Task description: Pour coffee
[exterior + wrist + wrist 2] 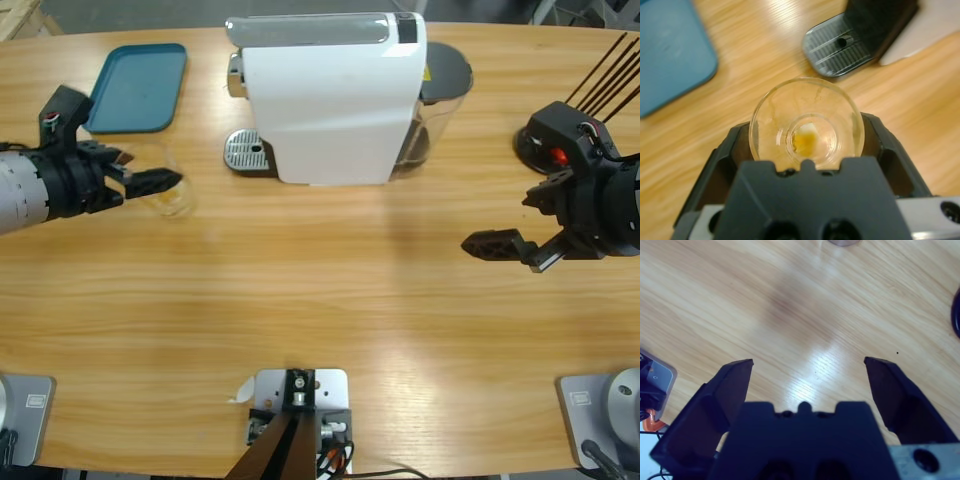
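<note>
One white coffee machine (pixel 335 100) stands at the table's (pixel 320 300) far edge, one blue tray (pixel 138 87) to its left. The right gripper (pixel 807 385) hangs over bare wood, jaws spread wide, holding nothing. The left gripper (pixel 150 185) is clamped around one clear glass tumbler (pixel 806 122), between tray and drip grille (pixel 840 45). A thin amber trace of coffee (pixel 807 142) lies at the glass's bottom

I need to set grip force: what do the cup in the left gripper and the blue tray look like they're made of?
The cup looks like clear glass: the table shows through its wall and its rim glints. The tray looks like matte teal plastic, with rounded moulded corners and a raised lip, though that is a guess.
</note>
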